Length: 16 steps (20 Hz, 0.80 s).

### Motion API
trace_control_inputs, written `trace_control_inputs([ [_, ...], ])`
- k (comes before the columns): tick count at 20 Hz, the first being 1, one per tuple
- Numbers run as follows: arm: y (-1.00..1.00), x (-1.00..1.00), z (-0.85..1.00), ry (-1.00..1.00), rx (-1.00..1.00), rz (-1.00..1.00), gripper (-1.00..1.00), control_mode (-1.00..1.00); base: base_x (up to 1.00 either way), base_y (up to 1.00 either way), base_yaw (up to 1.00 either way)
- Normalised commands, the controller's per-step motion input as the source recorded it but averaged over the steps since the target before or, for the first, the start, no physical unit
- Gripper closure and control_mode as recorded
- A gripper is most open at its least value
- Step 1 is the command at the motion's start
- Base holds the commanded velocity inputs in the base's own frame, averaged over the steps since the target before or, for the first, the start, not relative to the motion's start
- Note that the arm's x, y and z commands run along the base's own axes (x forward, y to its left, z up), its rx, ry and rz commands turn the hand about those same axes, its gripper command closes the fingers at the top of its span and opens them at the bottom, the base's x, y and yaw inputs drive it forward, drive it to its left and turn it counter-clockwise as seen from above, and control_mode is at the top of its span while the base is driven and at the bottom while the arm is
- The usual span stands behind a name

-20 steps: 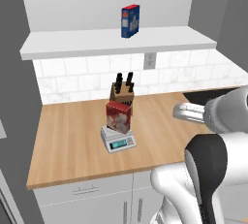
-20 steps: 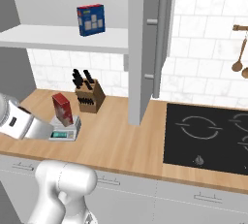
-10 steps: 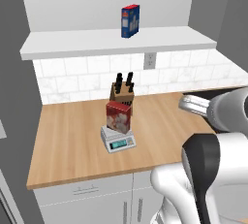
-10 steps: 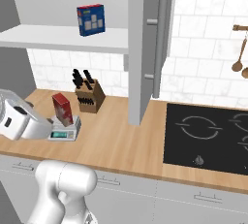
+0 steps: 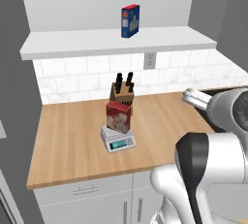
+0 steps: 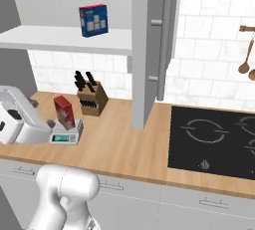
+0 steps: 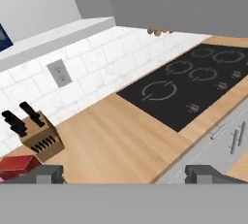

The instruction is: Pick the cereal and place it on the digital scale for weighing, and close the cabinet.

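The cereal (image 5: 118, 116) stands upright on the digital scale (image 5: 117, 139) at the centre of the table (image 5: 68, 140). In the hand view the pincer (image 7: 127, 173) is wide open and empty, the cereal at its lower left corner.

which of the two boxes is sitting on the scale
The red cereal, upright on the digital scale on the counter; the blue box stands up on the open shelf.
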Motion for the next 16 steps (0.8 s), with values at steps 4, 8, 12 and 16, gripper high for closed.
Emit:
trace_control_inputs([
  [4,-0.75,-0.15,0.17,-0.29,0.00,-0.11,-1.00,-1.00,0.00,0.00,0.00],
  [8,-0.94,-0.35,0.30,-0.47,0.03,-0.15,-1.00,-1.00,0.00,0.00,0.00],
  [12,-0.72,-0.41,0.29,-0.51,0.05,-0.20,-1.00,-1.00,0.00,0.00,0.00],
  [16,-0.15,-0.23,0.31,-0.41,0.07,-0.27,-1.00,-1.00,0.00,0.00,0.00],
])
